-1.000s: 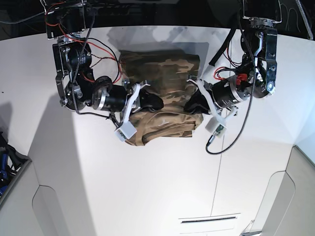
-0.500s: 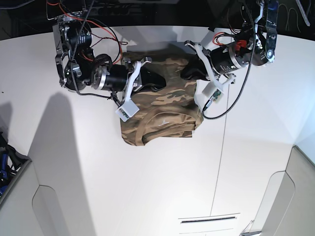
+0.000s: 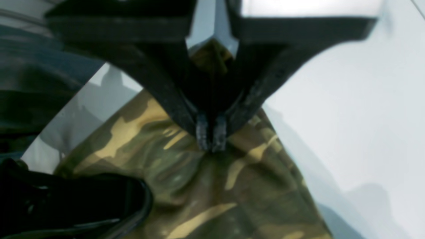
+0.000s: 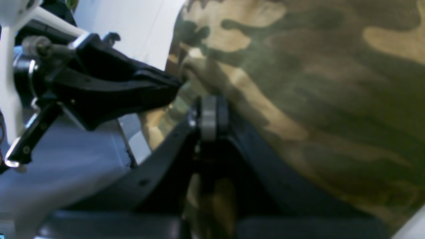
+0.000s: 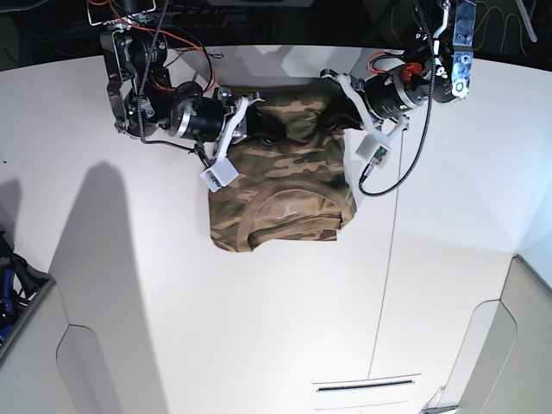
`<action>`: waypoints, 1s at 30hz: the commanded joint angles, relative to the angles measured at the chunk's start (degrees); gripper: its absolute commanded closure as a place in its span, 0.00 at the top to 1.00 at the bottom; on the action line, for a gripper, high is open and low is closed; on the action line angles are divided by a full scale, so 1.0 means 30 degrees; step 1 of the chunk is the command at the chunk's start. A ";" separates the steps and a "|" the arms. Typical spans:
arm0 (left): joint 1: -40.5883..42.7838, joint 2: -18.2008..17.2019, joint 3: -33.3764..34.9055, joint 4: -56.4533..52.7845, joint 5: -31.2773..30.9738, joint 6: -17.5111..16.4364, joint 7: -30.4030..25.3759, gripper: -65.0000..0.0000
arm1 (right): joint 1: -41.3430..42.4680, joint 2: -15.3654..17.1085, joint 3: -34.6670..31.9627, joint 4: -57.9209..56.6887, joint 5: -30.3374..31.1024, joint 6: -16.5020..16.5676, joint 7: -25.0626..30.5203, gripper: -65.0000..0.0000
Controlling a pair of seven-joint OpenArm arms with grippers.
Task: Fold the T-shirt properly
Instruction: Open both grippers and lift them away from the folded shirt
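- Camouflage cloth in olive, brown and tan: the T-shirt [image 5: 283, 185] lies folded on the white tabletop [image 5: 259, 328], in the far middle of the scene, its far edge lifted where both arms hold it.
- The near part of the T-shirt rests flat, with the ribbed tan collar [image 5: 289, 226] showing as a curved band close to its near edge.
- The left gripper [image 3: 211, 134] has its fingers [image 3: 202, 130] pressed together on a pinch of T-shirt cloth; in the left wrist view folds of cloth radiate from the tips.
- In the base view this gripper [image 5: 338, 110] sits at the T-shirt's far right corner.
- The right gripper [image 4: 208, 114] also has its fingers pressed together on the cloth, with the fabric draped against the tips.
- In the base view it [image 5: 263, 128] grips the far left part of the T-shirt.
- The right wrist view shows the other arm's dark fingers [image 4: 146, 86] touching the T-shirt's edge, close beside the right gripper.
- A white camera block [image 5: 217, 175] hangs from the right arm over the T-shirt's left edge.
- A black cable [image 5: 405, 164] loops from the left arm above the tabletop, to the right of the T-shirt.
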 commanded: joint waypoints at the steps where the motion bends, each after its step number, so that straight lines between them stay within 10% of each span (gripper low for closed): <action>1: -0.0051 -0.0102 -0.0029 0.0175 0.0036 -0.0131 0.0036 0.03 | 0.0146 0.0007 0.0022 0.0073 -0.0517 -0.0160 -0.0175 0.00; 21: 0.0233 -0.0707 -0.0182 0.5792 0.0022 0.0678 0.1851 0.03 | -0.0131 0.0182 0.0036 0.7206 0.0925 -0.0291 -0.4590 0.00; 30: 0.4830 -0.0721 -0.3643 0.8131 0.0015 0.0670 0.1894 0.03 | -0.2696 0.3228 0.0036 0.8633 0.4182 -0.0277 -0.5850 0.00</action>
